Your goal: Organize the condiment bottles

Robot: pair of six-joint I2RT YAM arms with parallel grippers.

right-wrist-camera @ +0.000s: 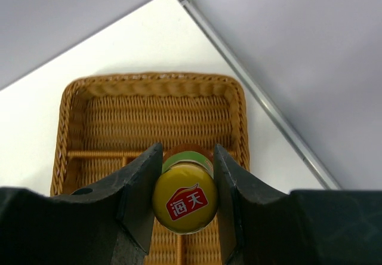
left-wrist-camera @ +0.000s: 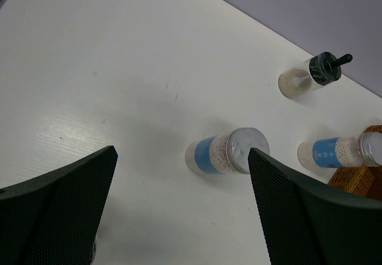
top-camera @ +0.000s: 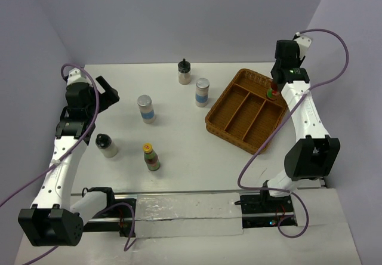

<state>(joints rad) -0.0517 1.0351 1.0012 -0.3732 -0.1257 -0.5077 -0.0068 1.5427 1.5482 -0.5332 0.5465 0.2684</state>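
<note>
Right hand [right-wrist-camera: 185,184] clamps the slim dark yellow-capped bottle [right-wrist-camera: 184,202] over the woven brown basket [right-wrist-camera: 149,77] beneath it; released tilted, it may topple sideways.

A: Lighting?
B: Bright, even and diffuse, from overhead. Matte white table [top-camera: 197,151] shows only a faint soft shadow beside the silver-lidded white blue-banded bottle [left-wrist-camera: 227,153].
A: Glare?
B: Some on the clear glossy strip [top-camera: 185,212] at the near edge.
A: Focus?
B: Top view sharp. Yellow-capped slim dark bottle [right-wrist-camera: 184,199] crisp. Right gripper's black fingers [right-wrist-camera: 89,217] underexposed, little detail.
</note>
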